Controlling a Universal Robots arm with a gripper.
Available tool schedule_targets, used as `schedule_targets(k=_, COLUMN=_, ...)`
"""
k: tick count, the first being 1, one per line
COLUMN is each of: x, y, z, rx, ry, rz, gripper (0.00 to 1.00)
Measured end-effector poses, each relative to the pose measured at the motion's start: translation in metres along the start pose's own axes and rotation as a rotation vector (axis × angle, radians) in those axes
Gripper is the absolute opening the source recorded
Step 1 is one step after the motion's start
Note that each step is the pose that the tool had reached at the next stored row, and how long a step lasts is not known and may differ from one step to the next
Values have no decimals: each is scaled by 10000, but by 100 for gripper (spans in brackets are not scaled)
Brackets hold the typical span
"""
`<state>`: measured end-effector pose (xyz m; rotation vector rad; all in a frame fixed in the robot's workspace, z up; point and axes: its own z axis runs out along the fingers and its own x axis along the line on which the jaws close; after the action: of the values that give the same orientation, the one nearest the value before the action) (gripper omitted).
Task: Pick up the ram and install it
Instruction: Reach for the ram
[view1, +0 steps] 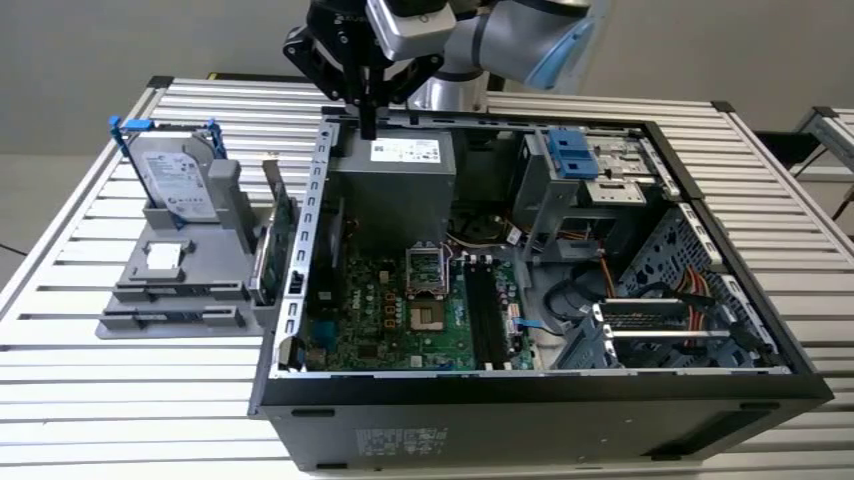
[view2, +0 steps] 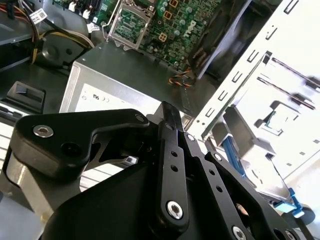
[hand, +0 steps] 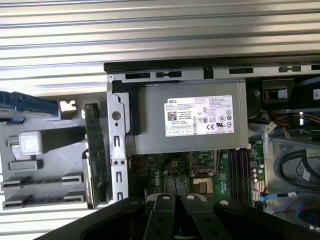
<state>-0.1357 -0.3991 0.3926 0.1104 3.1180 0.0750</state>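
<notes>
The gripper (view1: 367, 125) is being shown clenched, nothing visible between its fingers (view2: 167, 150), above the case (view1: 316, 190) edge by the power supply (hand: 195, 120); the ram cannot be told apart.

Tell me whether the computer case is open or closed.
Open: the computer case lies uncovered, its motherboard and power supply exposed in the exterior view.

end effector (view1: 367, 128) black | motherboard (view1: 387, 320) green | power supply (view1: 387, 190) grey | drive bracket (view1: 160, 126) blue | table (view1: 80, 400) white, slatted
</notes>
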Motion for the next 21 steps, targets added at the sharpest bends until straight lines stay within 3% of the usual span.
schedule_targets(k=21, x=105, y=-10, z=-3, rx=0, ry=0, rz=0, gripper=0)
